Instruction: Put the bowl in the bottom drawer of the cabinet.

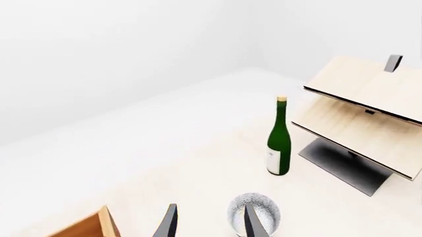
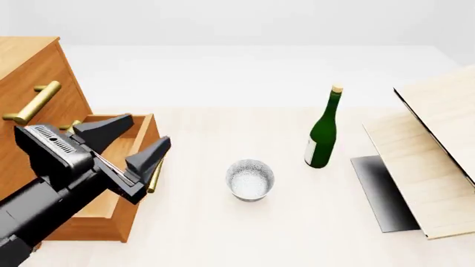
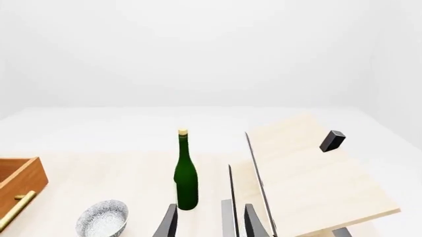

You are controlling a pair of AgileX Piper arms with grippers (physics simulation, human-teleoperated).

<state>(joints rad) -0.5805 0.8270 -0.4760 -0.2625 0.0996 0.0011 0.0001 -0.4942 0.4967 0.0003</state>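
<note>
Speckled white bowl (image 2: pixel 250 179) sits upright on the pale surface (image 2: pixel 245 233), between the pulled-out bottom drawer (image 2: pixel 111 183) of the cabinet (image 2: pixel 30 72) and a green wine bottle (image 2: pixel 323 130). Left end effector (image 2: pixel 126 153) hangs over the drawer, jaws apart, empty. Right end effector (image 3: pixel 209 222) jaws apart, empty.

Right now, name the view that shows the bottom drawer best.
The front view: the bottom drawer stands pulled open, partly behind the left arm. The left wrist view catches one corner; the right wrist view shows its end and brass handle.
</note>
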